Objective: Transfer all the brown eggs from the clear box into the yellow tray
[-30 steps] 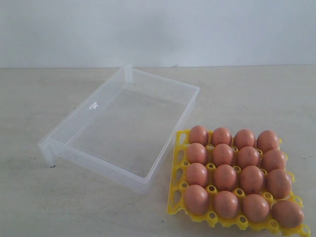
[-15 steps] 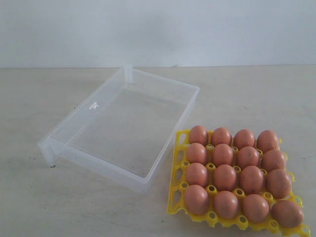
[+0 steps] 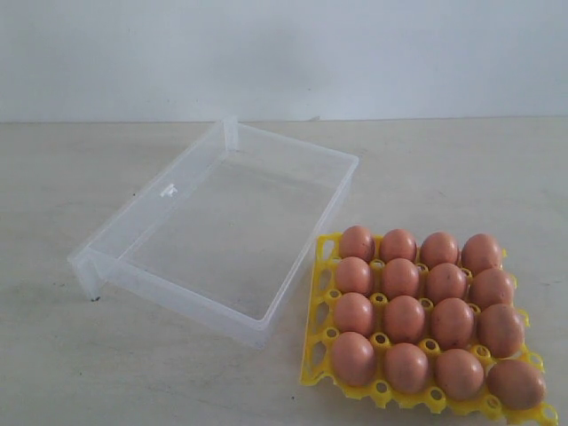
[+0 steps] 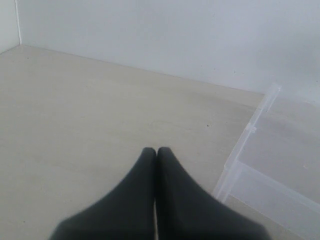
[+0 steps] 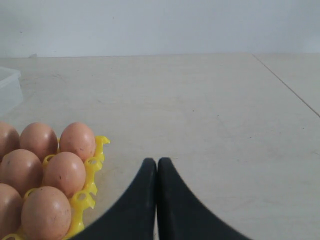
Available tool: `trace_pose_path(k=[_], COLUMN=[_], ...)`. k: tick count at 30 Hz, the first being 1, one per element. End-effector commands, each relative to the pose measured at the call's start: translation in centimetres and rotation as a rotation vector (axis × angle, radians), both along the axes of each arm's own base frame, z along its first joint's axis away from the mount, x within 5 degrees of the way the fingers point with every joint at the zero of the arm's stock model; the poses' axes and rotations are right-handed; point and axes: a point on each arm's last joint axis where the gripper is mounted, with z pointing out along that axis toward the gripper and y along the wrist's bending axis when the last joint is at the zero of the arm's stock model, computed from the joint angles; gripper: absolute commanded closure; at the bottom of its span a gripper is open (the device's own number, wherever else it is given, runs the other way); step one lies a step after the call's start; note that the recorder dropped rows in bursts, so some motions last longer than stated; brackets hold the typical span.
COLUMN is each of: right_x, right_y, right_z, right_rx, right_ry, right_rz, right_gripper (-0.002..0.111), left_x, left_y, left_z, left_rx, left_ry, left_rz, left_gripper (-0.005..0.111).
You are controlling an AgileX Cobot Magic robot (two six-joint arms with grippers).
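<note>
The clear box (image 3: 222, 235) holds no egg, and the brown eggs (image 3: 404, 319) fill all four rows of four cups in the yellow tray (image 3: 311, 368). In my judgement the task is finished, so the danger now is only to disturb what is already placed.

The first risk is a push against the tray. It is a light open lattice that stands free on the counter (image 3: 89, 373), and a low sweep of an arm can slide it or tip it, so that eggs roll out and crack. The egg at the near right corner looks the most exposed, because it lies at the edge of the tray. The second risk is the box. Its near corner is just beside the left edge of the tray, and I cannot tell if they touch. A knock on the box can pass to the tray.

The left jaws are closed, tip against tip, and grip nothing. They hang above the bare counter, with a corner of the box near them on one side; no egg shows in the left wrist view. The right jaws are also closed and empty. They are above the bare counter, apart from the tray, and the nearest eggs (image 5: 62, 172) are beside them, not between them. Neither arm shows in the exterior view.
</note>
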Motion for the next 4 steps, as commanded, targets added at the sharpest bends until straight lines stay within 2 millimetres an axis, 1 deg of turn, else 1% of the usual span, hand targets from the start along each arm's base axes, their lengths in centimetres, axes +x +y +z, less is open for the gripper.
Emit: trace_pose_path(k=[1, 4], right_x=[-0.02, -0.02], right_y=[0.02, 0.02], right_z=[-0.11, -0.11], right_rx=[-0.001, -0.001], right_ry=[-0.002, -0.002], right_rz=[0.003, 0.003], right_gripper=[0.108, 0.108], left_x=[0.03, 0.03], left_y=[-0.04, -0.04], left_z=[-0.02, -0.02], left_rx=[-0.014, -0.014], left_ry=[0.001, 0.001], left_rz=[-0.004, -0.004], left_gripper=[0.111, 0.111])
